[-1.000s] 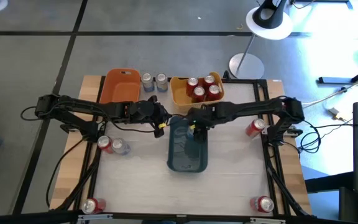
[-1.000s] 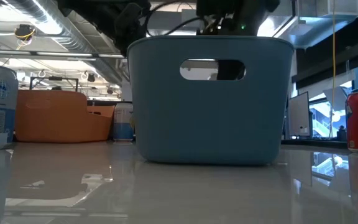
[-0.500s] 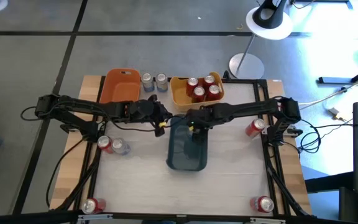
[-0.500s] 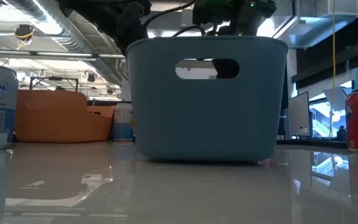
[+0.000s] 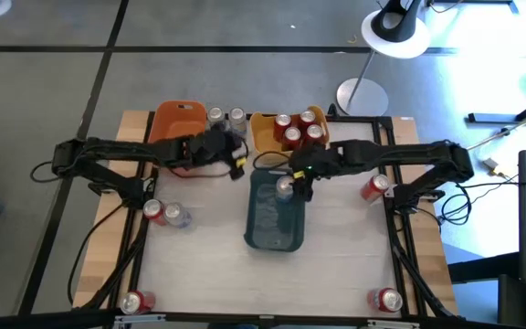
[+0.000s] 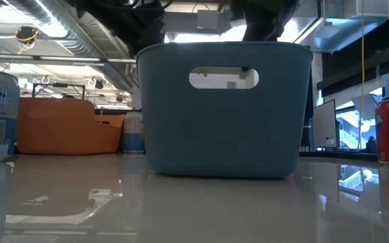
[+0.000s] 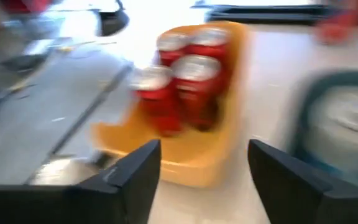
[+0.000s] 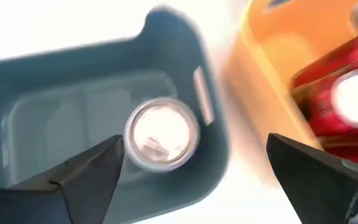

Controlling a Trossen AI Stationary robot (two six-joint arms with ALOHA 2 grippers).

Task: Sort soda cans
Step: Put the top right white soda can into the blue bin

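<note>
A dark blue-grey bin (image 5: 272, 224) stands mid-table, with one silver soda can (image 5: 284, 189) upright on its floor near the far end. My right gripper (image 5: 297, 176) hovers open just above that can (image 8: 161, 134), its fingers wide on either side and touching nothing. My left gripper (image 5: 234, 152) is open in the air between the orange bin (image 5: 176, 126) and the yellow bin (image 5: 272, 139). The yellow bin (image 7: 185, 165) holds several red cans (image 7: 194, 78).
Two silver cans (image 5: 226, 116) stand between the orange bin and the yellow bin. A red can (image 5: 153, 211) and a silver can (image 5: 177, 217) are at the left. Red cans are at the right (image 5: 375, 187) and at both near corners (image 5: 135, 302), (image 5: 387, 300).
My left gripper has drawn back from the blue-grey bin's far left corner toward the table's far edge. My right gripper has risen out of the bin and shifted a little right, and the silver can now stands free inside. The bin has shifted slightly.
</note>
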